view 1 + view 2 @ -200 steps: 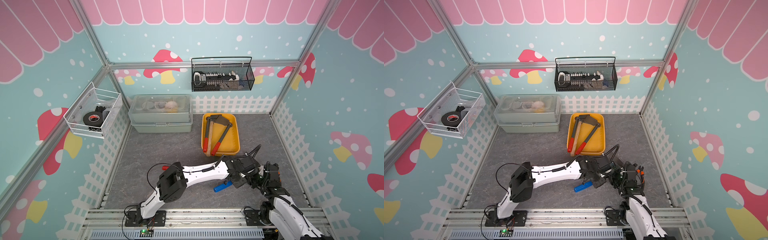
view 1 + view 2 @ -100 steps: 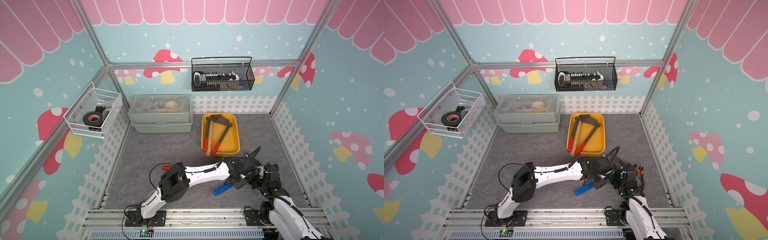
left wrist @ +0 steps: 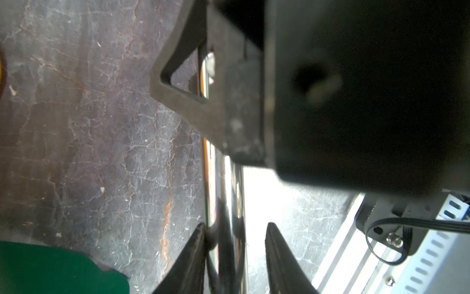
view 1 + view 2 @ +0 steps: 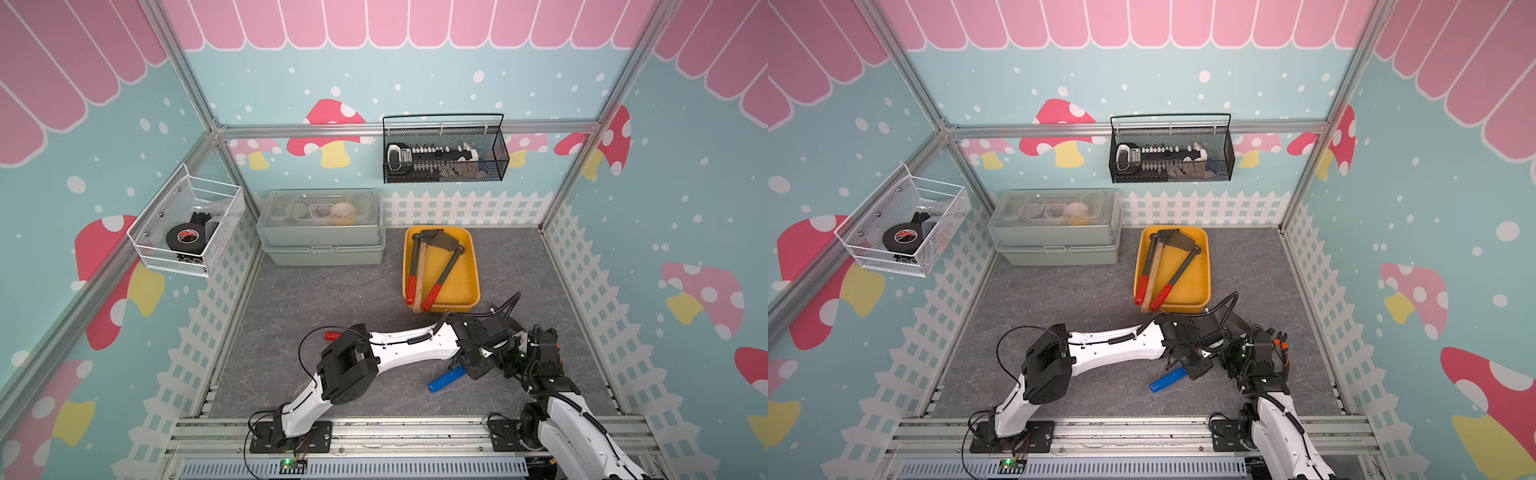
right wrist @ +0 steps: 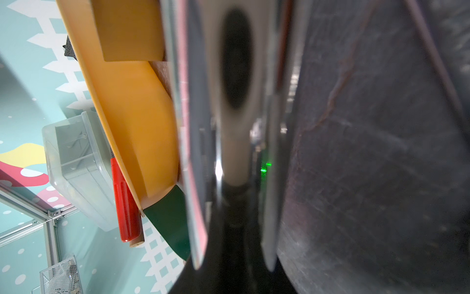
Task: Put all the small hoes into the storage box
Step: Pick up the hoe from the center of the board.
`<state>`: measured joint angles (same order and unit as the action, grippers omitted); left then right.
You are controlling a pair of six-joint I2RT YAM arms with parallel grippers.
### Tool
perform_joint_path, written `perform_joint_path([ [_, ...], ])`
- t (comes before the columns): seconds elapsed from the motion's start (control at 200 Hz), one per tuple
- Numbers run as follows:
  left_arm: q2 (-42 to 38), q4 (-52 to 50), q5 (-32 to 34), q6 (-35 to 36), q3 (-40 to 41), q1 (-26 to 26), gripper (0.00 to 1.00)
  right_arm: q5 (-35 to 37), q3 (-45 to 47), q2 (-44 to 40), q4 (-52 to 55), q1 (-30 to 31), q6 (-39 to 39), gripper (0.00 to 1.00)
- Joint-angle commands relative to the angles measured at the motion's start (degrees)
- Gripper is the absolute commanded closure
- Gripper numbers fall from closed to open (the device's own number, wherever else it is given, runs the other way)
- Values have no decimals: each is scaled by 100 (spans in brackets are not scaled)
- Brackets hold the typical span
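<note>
Left wrist view only: left claw slack around small hoe; right claw unclear.

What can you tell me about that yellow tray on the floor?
The yellow tray is a shallow rectangular box, plastic by its look, with rounded corners and a rolled rim. It sits flat on the grey mat, beside the lidded case but apart from it. Long tools lie inside. A red grip and a wooden handle stick out over its near rim, and a dark metal head lies at the far end.
</note>
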<state>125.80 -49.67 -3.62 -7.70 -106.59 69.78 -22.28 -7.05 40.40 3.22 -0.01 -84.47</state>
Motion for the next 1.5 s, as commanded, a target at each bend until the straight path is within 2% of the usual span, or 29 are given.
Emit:
perform_joint_path([
  [0.0,88,-236,-491,-142,178,89,62,241,-126,-159,-550,-17,-235,96],
  [0.395,-75,-83,-377,-495,417,-103,61,242,-164,-69,-585,-8,-228,96],
  [0.585,-178,-25,-532,-544,561,-107,61,269,-155,-32,-627,-11,-238,96],
  [0.911,-192,79,-479,-640,779,-136,64,260,-181,-41,-671,1,-250,96],
  [1.081,-180,106,-459,-662,745,-163,72,215,-177,-47,-684,1,-266,96],
  [1.181,-200,106,-473,-664,723,-170,81,227,-178,-102,-675,1,-247,96],
  [1.331,-253,102,-412,-662,718,-189,100,198,-200,-103,-656,1,-173,95],
  [1.496,-376,105,-286,-629,736,-198,100,239,-182,-227,-592,1,-64,86],
])
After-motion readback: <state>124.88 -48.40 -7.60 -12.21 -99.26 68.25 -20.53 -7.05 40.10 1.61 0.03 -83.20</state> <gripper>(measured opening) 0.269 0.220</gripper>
